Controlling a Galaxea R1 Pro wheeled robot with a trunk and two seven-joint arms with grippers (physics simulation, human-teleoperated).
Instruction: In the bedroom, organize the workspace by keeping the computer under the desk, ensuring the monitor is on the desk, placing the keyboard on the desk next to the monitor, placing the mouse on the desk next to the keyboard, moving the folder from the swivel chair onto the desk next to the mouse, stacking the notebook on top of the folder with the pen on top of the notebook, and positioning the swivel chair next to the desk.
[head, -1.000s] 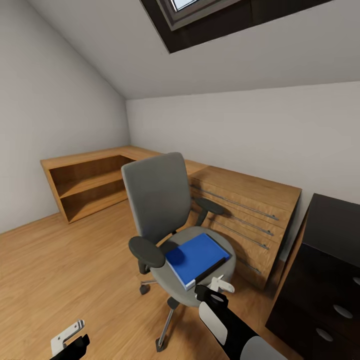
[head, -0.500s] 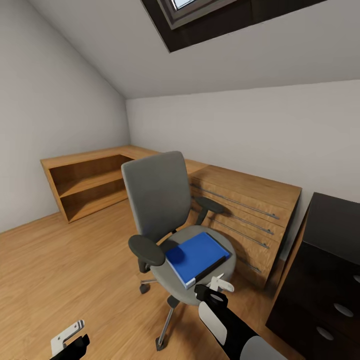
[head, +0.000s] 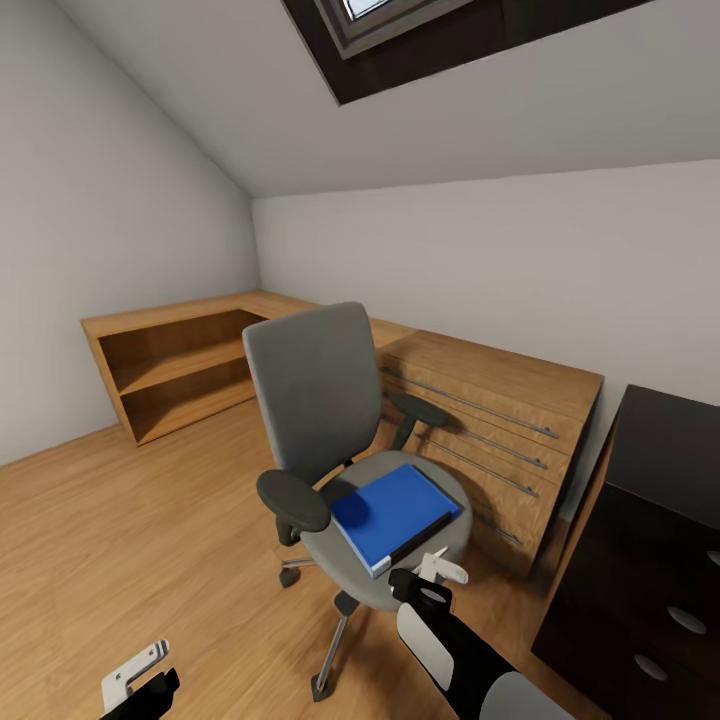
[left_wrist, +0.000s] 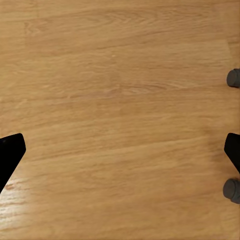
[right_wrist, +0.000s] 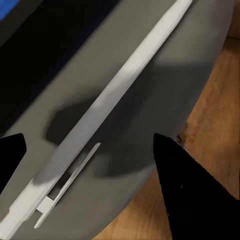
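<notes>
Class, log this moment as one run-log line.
folder: on swivel chair | pen: on seat | right gripper: open, over pen | left gripper: open

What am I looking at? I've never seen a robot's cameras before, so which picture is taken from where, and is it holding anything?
This is a simulated wheeled robot with two arms. The large picture comes from its head camera. It shows a swivel chair with a blue folder on its seat, a wooden drawer chest behind it and a black desk at the right. The other two pictures come from a camera on each wrist. The left tool is open over the wooden floor, near the chair's wheels. The right tool is open above a white pen lying on the seat beside the folder. Nothing is held.
</notes>
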